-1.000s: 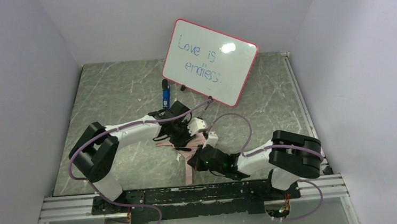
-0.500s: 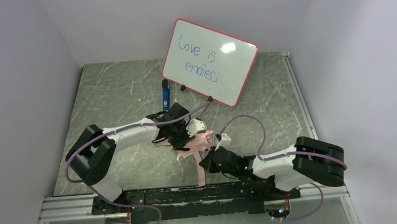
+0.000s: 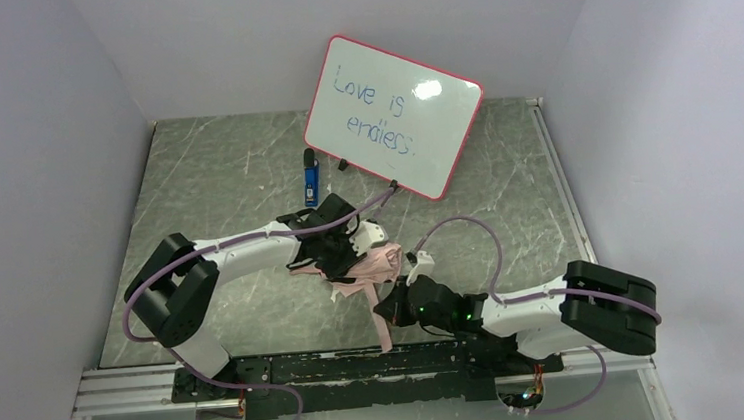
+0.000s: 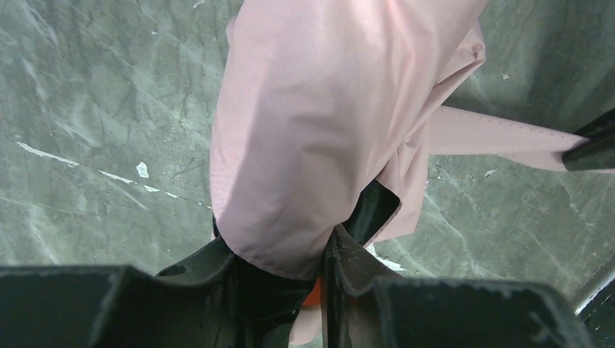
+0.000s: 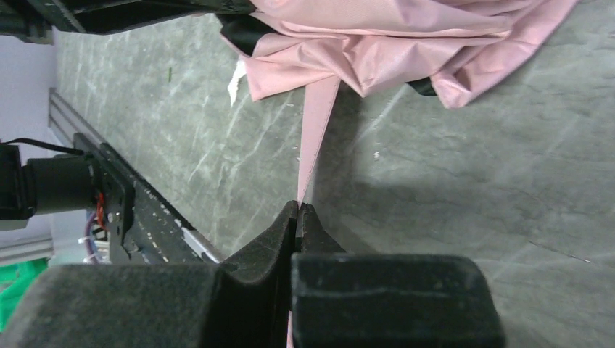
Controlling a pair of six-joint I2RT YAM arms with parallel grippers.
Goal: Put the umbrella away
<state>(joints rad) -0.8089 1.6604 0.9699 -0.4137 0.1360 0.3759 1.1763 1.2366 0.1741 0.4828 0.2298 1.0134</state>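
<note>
Roughly midway between the two arms, the umbrella (image 3: 368, 268) lies as a crumpled pale pink bundle on the grey marbled table (image 3: 214, 167). The left gripper (image 4: 279, 254) is clamped around a fold of its canopy (the fabric bulges out from between the black fingers). A narrow pink strap (image 5: 319, 130) runs straight from the bundle to the right gripper (image 5: 299, 210), whose fingers are pressed together on it, low over the table toward its near edge. Farther back are a red-framed whiteboard (image 3: 394, 116) and a blue marker (image 3: 311, 180).
</note>
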